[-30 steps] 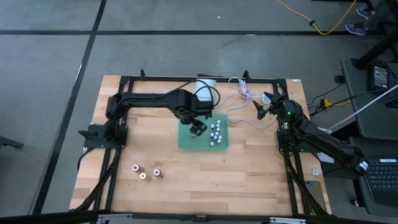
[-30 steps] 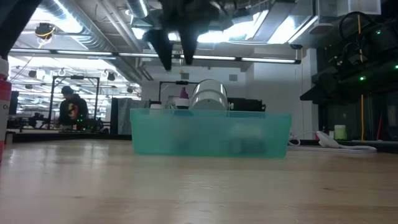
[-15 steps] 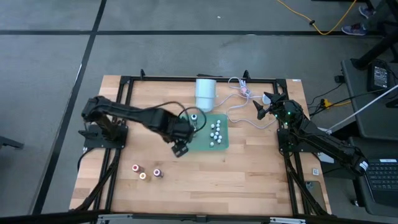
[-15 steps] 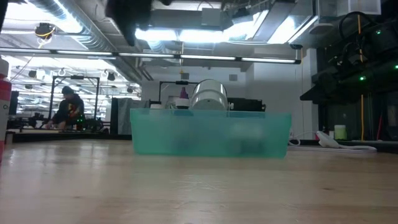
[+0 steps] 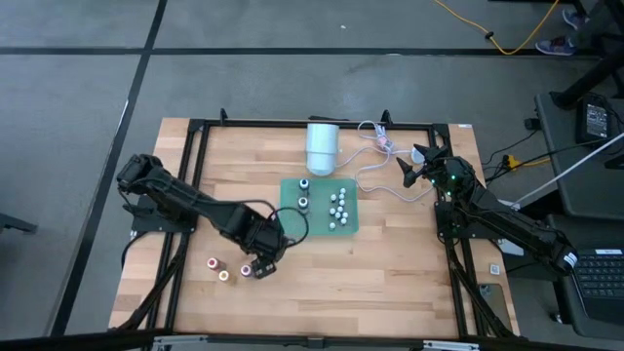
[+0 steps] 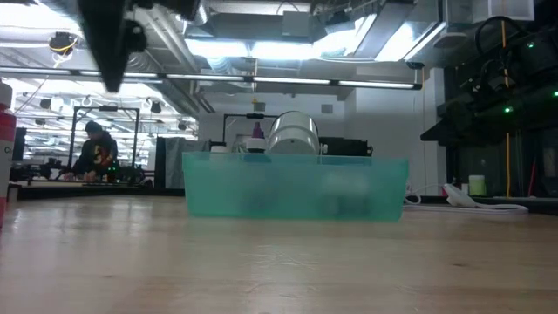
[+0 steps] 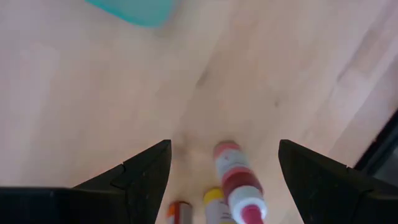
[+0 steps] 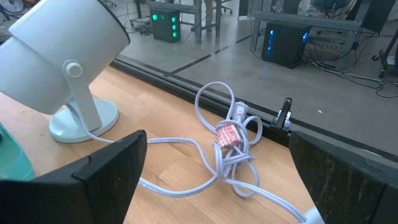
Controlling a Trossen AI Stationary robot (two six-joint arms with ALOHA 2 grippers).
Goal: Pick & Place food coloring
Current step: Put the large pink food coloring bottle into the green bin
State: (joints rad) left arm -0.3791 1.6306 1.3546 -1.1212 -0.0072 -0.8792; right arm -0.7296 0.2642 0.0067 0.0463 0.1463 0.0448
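My left hand [image 5: 261, 265] hangs over the near-left part of the wooden tabletop [image 5: 390, 273], fingers [image 7: 143, 177] spread wide and gripping nothing. Three food coloring bottles [image 5: 226, 269] stand upright in a loose cluster directly beneath it: in my left wrist view the red-topped bottle [image 7: 239, 190] rises between my two fingers, with the yellow-topped one [image 7: 212, 199] and the orange-topped one [image 7: 179, 208] just beside it. From above, the nearest bottle sits right at my hand's 9 o'clock edge, the other two a little farther toward 9 o'clock. The remaining small bottles [image 5: 336, 207] sit inside the green tray [image 5: 290, 220] at the tabletop's centre, off toward 1 o'clock from my left hand, with a white cylindrical lamp [image 5: 323, 148] beyond it. My right hand [image 5: 414, 168] waits at the far-right corner, fingers apart and empty, facing a coiled white cable [image 8: 227, 146].
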